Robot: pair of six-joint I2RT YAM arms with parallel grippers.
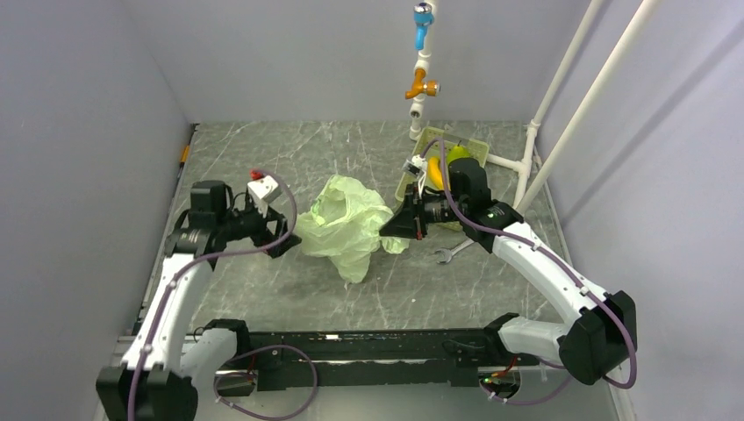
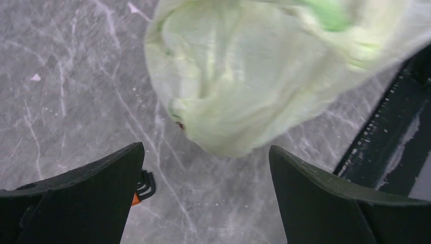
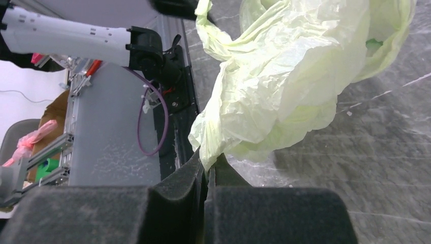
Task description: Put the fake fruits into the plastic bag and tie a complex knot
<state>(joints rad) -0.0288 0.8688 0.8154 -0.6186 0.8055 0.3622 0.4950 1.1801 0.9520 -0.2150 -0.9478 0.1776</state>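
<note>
The plastic bag (image 1: 344, 224) lies crumpled in the middle of the table, pale yellow-green and crinkly. My right gripper (image 1: 397, 230) is shut on its right edge; in the right wrist view the film (image 3: 289, 76) runs down into the closed jaws (image 3: 208, 165). My left gripper (image 1: 288, 239) is open and empty just left of the bag, which fills the top of the left wrist view (image 2: 244, 76) beyond the fingertips (image 2: 206, 168). An orange-yellow fruit (image 1: 433, 174) and a lime-green fruit (image 1: 457, 154) sit in the tray behind my right wrist. A greener patch (image 3: 373, 46) shows through the film.
The pale green tray (image 1: 478, 145) stands at the back right by white pipes (image 1: 526, 167). A steel wrench (image 1: 452, 252) lies under my right forearm. A small orange-and-black block (image 2: 143, 187) lies beside my left finger. The black base rail (image 2: 391, 137) is close.
</note>
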